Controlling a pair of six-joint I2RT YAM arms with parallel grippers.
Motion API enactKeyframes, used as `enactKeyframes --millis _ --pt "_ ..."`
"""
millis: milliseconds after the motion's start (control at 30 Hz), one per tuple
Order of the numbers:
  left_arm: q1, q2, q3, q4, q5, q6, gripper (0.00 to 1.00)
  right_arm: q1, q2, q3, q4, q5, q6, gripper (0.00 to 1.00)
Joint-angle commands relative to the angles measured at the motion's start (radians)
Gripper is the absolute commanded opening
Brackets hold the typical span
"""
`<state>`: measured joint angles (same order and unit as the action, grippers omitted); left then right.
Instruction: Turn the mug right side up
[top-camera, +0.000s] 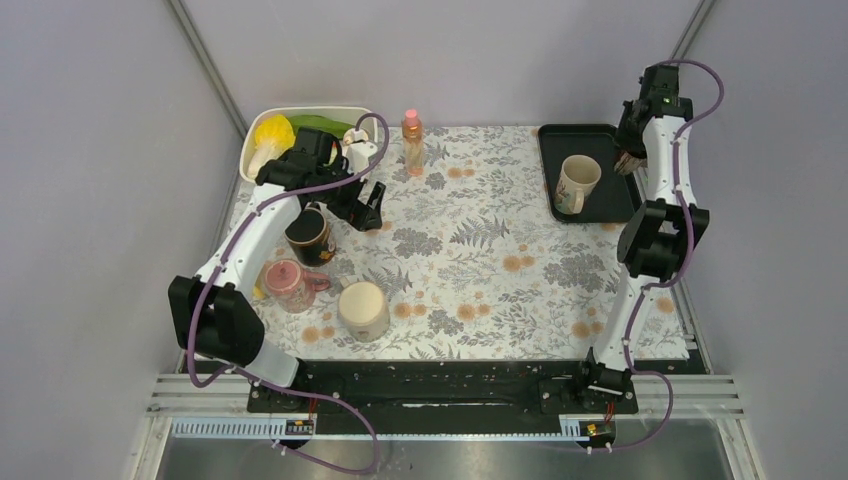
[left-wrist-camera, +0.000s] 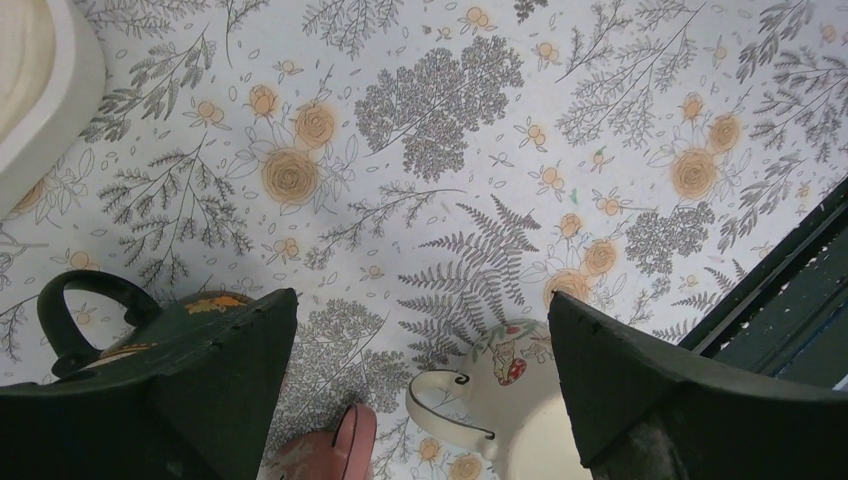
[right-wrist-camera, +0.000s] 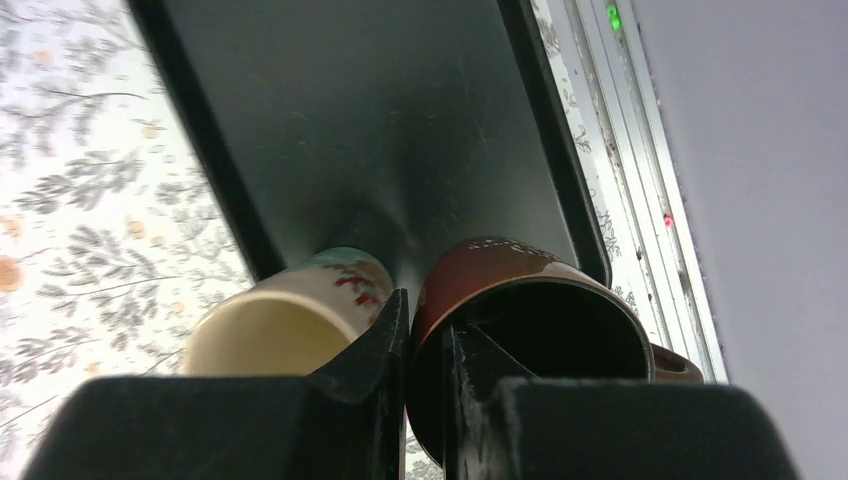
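Near the far-left corner of the table (top-camera: 500, 290), the left claw (top-camera: 366, 206) hangs with its fingers apart, holding nothing. Over the black rectangular tray (right-wrist-camera: 400, 120) at the far-right corner, the right claw (right-wrist-camera: 425, 315) is clamped on the rim of the glossy brown ceramic mug (right-wrist-camera: 530, 300). The mug's mouth apparently faces up, so only setting it down and releasing seem left.

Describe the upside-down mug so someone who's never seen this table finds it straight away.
On the floral tablecloth, find the three mugs clustered beside the left arm. The cream mug is the one nearest the front edge, right of the pink mug. Unlike that one and the dark mug, it shows a flat base, not an open mouth.
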<state>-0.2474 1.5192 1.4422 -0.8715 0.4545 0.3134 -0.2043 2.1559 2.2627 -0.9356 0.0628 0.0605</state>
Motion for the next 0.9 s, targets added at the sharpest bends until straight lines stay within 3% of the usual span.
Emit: enactKeyframes --millis 0,533,600,767,867 --pt "0.000 -0.017 -0.013 0.032 -0.048 0.029 0.99 -0.034 0.083 0.080 -0.045 -0.029 -0.025 0.00" --pt "-0.028 0.025 -0.016 -0.030 -0.062 0.057 0.99 -0.047 0.297 0.135 -0.047 -0.060 -0.038 0.00" --pt "-0.060 0.022 -0.030 -0.044 -0.086 0.080 0.99 -0.047 0.301 0.127 -0.047 -0.060 -0.034 0.08" --pt "-0.191 0.018 -0.072 -0.089 -0.131 0.167 0.99 -0.047 0.278 0.104 -0.052 -0.032 -0.028 0.41" --pt "-0.263 0.052 -0.059 -0.137 -0.156 0.187 0.99 -0.047 0.228 0.086 -0.052 -0.036 -0.027 0.54"
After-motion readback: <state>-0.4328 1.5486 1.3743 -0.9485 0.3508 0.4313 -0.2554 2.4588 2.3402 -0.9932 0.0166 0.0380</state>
